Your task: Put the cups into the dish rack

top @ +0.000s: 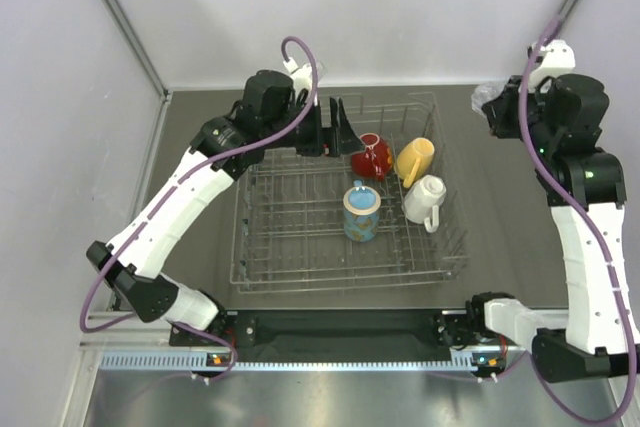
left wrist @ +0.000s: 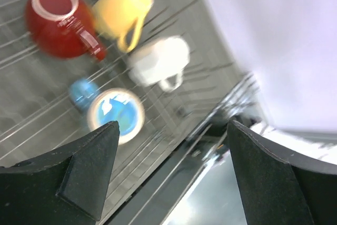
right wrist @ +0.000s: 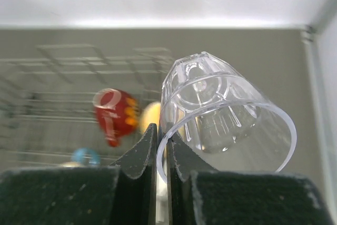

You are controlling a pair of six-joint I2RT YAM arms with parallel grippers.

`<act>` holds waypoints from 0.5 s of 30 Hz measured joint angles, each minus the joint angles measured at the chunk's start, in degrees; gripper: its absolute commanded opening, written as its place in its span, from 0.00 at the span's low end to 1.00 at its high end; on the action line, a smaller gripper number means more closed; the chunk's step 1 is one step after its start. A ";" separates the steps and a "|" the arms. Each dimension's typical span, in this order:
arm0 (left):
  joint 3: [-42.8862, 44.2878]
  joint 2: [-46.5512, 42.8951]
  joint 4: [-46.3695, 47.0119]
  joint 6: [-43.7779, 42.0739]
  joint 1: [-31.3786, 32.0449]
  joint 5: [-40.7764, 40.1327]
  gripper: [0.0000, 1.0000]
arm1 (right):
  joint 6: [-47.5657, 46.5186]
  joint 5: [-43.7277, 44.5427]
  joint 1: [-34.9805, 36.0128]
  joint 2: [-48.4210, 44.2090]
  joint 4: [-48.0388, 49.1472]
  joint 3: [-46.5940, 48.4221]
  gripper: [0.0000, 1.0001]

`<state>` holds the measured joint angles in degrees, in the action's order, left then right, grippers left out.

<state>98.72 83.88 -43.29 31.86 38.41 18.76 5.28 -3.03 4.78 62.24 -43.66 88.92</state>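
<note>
The grey wire dish rack (top: 300,247) sits mid-table and holds the red cup (top: 372,156), yellow mug (top: 414,160), white handled mug (top: 425,199) and blue mug (top: 361,212). My left gripper (top: 335,132) is open and empty above the rack's far edge; its wrist view shows the red cup (left wrist: 55,20), yellow mug (left wrist: 124,9), white mug (left wrist: 158,61) and blue mug (left wrist: 116,114) below. My right gripper (right wrist: 162,148) is shut on the rim of the clear glass (right wrist: 226,114), held high at the far right (top: 490,99).
The rack's left half is bare grid floor (top: 285,217). Dark tabletop (top: 500,237) lies right of the rack. White walls close in at the back and sides. A black rail (top: 340,332) runs along the near edge.
</note>
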 measured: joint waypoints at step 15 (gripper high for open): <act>-16.20 -7.54 44.11 26.82 -0.07 1.99 0.98 | 23.15 -29.62 12.76 -6.67 26.03 -4.17 0.00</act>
<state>82.52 76.34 0.82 58.67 38.35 20.75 28.42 -32.64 17.54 55.57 -17.63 84.75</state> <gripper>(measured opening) 0.982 0.048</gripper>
